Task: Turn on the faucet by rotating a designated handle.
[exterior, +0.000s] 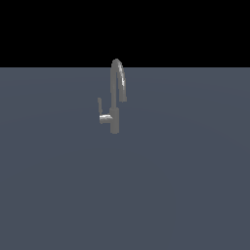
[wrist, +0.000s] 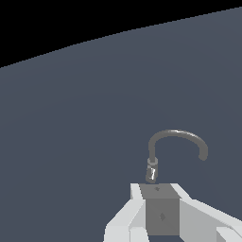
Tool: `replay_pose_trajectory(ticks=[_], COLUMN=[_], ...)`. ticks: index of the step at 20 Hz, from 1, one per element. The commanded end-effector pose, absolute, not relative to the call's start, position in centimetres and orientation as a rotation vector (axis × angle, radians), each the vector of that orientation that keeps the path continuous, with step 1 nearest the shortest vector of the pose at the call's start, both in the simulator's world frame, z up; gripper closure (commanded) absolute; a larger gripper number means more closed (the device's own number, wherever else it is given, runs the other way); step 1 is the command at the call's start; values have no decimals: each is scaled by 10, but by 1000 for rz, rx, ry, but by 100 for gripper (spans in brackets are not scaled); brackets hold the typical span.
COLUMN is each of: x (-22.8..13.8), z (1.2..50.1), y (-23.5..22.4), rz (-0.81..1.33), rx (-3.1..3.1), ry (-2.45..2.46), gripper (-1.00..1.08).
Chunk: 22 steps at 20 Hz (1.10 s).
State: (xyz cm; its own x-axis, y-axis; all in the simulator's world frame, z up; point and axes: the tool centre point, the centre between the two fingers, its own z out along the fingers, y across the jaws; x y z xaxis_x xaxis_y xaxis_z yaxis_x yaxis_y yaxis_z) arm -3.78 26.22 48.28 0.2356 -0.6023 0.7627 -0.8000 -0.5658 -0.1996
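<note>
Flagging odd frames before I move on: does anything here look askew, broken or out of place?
Nothing stands out. The faucet stands upright and whole on the grey floor, its handle pointing up beside the post. In the wrist view, the gripper sits near the faucet; the exterior view shows no arm.

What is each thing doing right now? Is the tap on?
faucet: standing upright, no water seen coming out.
handle: pointing up beside the post, nothing touching it.
gripper: seen only in the wrist view, near the faucet; open or shut, cannot tell.
</note>
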Motion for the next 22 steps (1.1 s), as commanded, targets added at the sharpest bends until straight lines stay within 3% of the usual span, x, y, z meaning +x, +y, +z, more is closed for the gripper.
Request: replay_pose_trajectory(ticks=[1, 11, 22], x=[-11, 75, 102], z=[446, 282, 171], y=[256, 187, 115], rz=[1223, 1108, 1000], rx=[2234, 2062, 1937], ry=[-1364, -1562, -1710], gripper=[108, 108, 108])
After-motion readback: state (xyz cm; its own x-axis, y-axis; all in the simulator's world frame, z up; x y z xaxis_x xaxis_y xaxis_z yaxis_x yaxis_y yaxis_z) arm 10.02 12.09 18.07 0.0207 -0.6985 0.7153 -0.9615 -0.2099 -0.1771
